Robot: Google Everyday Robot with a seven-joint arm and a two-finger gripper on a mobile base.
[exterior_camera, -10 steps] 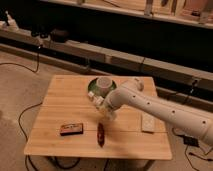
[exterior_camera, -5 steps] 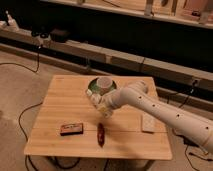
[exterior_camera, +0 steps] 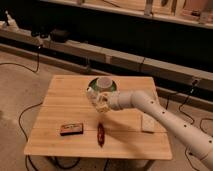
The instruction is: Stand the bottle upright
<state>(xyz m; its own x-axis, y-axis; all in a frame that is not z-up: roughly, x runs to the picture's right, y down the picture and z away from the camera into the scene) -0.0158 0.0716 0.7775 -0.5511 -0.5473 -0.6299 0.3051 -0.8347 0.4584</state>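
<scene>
The bottle (exterior_camera: 96,96) shows as a small whitish shape above the middle of the wooden table (exterior_camera: 60,100), just in front of a green bowl (exterior_camera: 103,84). My gripper (exterior_camera: 101,102) comes in from the right on a white arm (exterior_camera: 150,107) and is shut on the bottle. Most of the bottle is hidden by the gripper, so I cannot tell how far it tilts or whether it touches the table.
A slim red pepper-like object (exterior_camera: 100,134) lies near the front edge, with a dark flat packet (exterior_camera: 71,130) to its left. A flat whitish pad (exterior_camera: 148,123) sits at the right, under the arm. A long low ledge (exterior_camera: 125,57) runs behind the table, and cables (exterior_camera: 22,120) trail on the floor.
The gripper with the bottle has stayed almost in place by the bowl; the forearm has shifted slightly. Nothing on the table has moved.
</scene>
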